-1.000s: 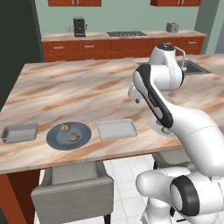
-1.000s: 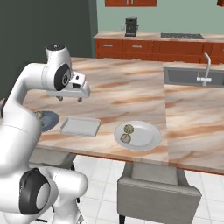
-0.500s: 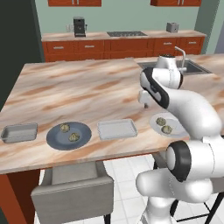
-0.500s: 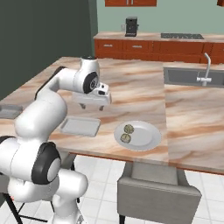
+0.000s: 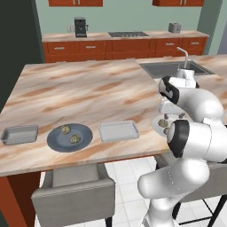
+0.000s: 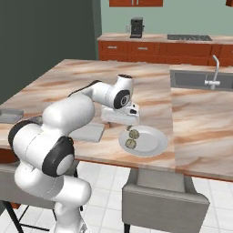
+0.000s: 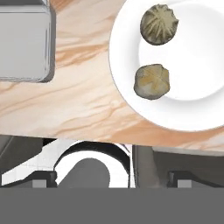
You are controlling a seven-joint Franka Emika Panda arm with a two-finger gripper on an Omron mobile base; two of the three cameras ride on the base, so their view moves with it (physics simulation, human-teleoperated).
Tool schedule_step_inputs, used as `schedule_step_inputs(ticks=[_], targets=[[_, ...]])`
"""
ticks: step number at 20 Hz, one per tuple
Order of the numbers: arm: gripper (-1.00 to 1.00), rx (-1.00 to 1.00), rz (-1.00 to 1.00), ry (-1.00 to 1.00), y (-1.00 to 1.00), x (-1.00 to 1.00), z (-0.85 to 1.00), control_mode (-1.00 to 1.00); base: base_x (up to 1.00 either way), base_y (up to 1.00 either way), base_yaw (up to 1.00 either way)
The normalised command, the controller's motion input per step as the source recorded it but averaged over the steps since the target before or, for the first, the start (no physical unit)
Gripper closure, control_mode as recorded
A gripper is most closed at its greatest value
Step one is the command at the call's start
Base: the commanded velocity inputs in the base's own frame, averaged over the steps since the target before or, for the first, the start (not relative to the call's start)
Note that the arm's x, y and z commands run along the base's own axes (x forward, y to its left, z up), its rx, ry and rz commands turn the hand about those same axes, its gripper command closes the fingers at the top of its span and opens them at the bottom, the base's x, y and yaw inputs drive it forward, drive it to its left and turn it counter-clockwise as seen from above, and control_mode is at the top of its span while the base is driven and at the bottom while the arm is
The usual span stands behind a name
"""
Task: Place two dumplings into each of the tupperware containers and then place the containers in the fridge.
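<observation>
Two tan dumplings (image 7: pixel 159 24) (image 7: pixel 151 82) lie on a round white plate (image 7: pixel 197 109) near the counter's front edge. In the right base view my gripper (image 6: pixel 129 126) hangs just above those dumplings (image 6: pixel 134 134), jaws open and empty. Its fingertips (image 7: pixel 43 179) stand wide apart in the hand view. Two more dumplings (image 5: pixel 65 129) (image 5: pixel 74 139) sit on a dark blue plate (image 5: pixel 53 141). One empty tupperware container (image 5: pixel 118 131) rests between the plates, and a second container (image 5: pixel 19 134) lies at the far left. The fridge is out of view.
A sink with a faucet (image 5: pixel 182 56) is set into the counter behind the white plate. Grey chairs (image 5: pixel 73 190) (image 6: pixel 164 195) stand below the front edge. A coffee machine (image 5: pixel 80 26) sits on the back counter.
The arm has swung right and down, from over the counter's middle to just above the white plate. The gripper stays open and empty.
</observation>
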Motion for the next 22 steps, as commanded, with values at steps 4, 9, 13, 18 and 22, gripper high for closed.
schedule_step_inputs(ticks=[4, 9, 13, 18, 22], targets=[[-1.00, 0.00, -0.04, 0.02, -0.53, 0.07, -0.68, -1.00, 0.00, 0.00, 0.00], [-1.00, 0.00, -0.03, 0.04, -0.19, 0.04, -0.47, -1.00, 0.00, 0.00, 0.00], [-1.00, 0.00, 0.00, 0.01, 0.00, 0.10, -0.26, -1.00, 0.00, 0.00, 0.00], [-1.00, 0.00, 0.00, 0.00, 0.14, 0.20, -0.40, -1.00, 0.00, 0.00, 0.00], [-1.00, 0.00, 0.00, 0.00, 0.00, 0.12, -0.36, -1.00, 0.00, 0.00, 0.00]])
